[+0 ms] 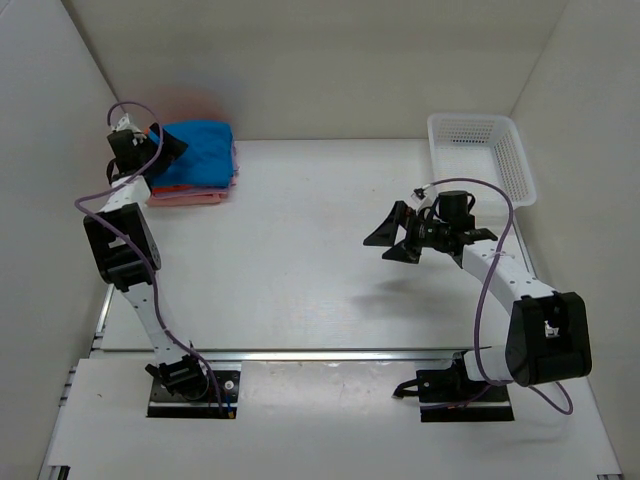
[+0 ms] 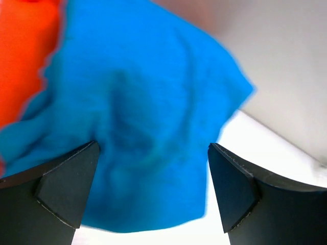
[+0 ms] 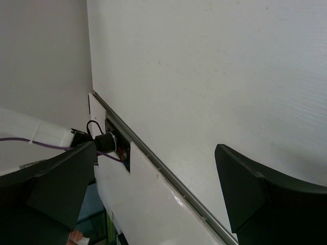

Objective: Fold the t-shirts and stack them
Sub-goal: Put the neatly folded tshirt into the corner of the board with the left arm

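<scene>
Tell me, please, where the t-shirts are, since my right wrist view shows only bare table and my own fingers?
Observer: They are stacked in the far left corner of the table, with the blue shirt on top.
Operator: What lies beneath it?
Observer: An orange shirt shows under it, and a pink shirt sits at the bottom.
Operator: Where is the left gripper?
Observer: The left gripper hangs open right over the blue shirt, holding nothing.
</scene>
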